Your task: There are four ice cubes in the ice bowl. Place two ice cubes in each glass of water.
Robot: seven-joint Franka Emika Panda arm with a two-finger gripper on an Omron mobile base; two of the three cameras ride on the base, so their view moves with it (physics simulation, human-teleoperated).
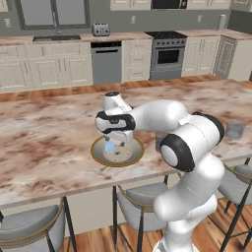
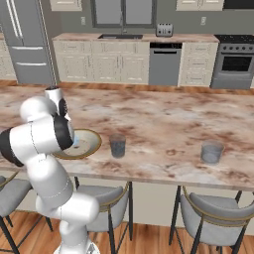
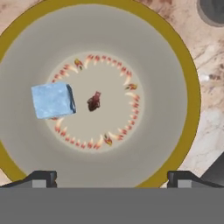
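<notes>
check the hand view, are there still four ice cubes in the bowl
No, the hand view shows a single pale blue ice cube lying inside the ice bowl, left of its painted centre.

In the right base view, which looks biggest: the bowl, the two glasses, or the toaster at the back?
1. ice bowl.
2. near glass and far glass, alike.
3. toaster, though it stands farthest from the camera, so unsure.

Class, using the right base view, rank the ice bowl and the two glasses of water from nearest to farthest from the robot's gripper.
1. Ice bowl, directly under the gripper.
2. Near glass, just right of the bowl.
3. Far glass, far right along the counter.
</notes>
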